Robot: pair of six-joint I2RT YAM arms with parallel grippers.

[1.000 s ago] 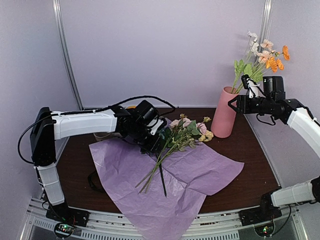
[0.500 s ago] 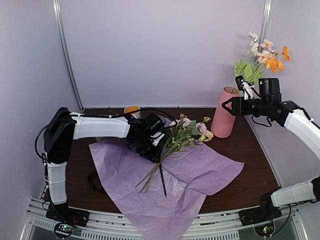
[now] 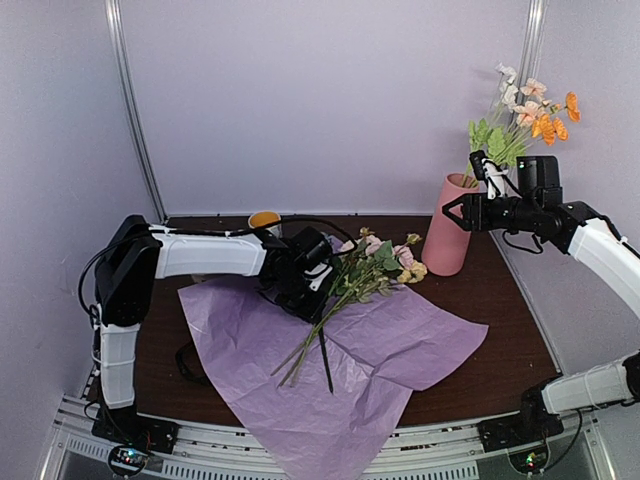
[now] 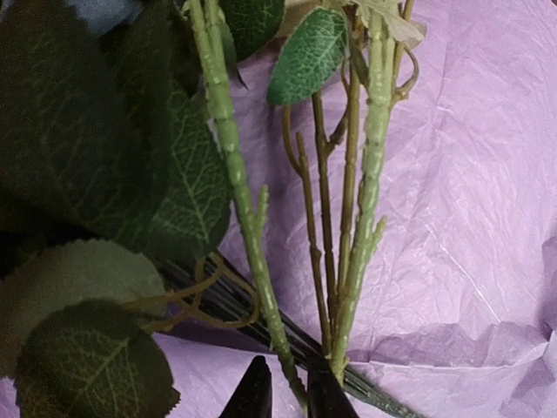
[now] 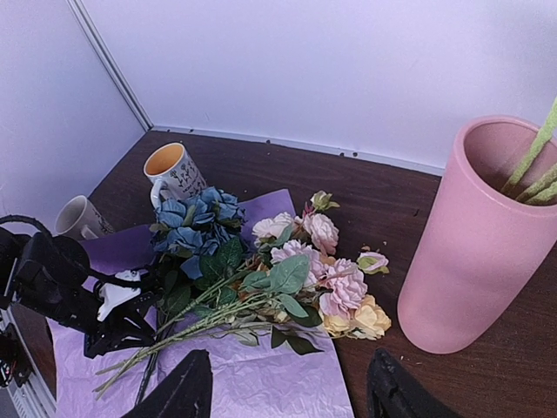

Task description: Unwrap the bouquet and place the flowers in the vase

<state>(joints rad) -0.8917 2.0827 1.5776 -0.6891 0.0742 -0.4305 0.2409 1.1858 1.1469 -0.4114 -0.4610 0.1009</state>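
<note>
The left gripper (image 3: 310, 297) has come down onto the stems within the last second, its arm folding low over the paper (image 3: 410, 345) and its jaws narrowing. Meanwhile the right gripper (image 3: 462, 211) has edged slightly toward the vase (image 3: 448, 240) and hovers beside its rim. From above, the unwrapping looks done. The lilac sheet lies spread on the table (image 3: 505, 300), and the loose flowers (image 3: 375, 262) lie across it, heads toward the vase and stems fanning toward the near edge. A few blooms (image 3: 530, 105) already stand in the vase, so I judge that the next pick-up is beginning. In the left wrist view the black fingertips (image 4: 254, 396) stand close together with one stem (image 4: 246, 218) between them, a pinch as far as this view shows. That stem is pale green and ribbed like moulded plastic, and it lies beside thinner, wiry stalks and broad, veined leaves (image 4: 78, 305). The paper beneath is thin, crinkled tissue. In the right wrist view the right gripper (image 5: 291, 396) is spread wide and holds nothing. The vase (image 5: 474, 252) is a plain matte pink cylinder with green stalks (image 5: 540, 161) leaning inside its open mouth. The flowers (image 5: 322, 279) show soft, layered petals in pink, peach, yellow and dusty blue. Two mugs (image 5: 174, 174) stand behind them.
</note>
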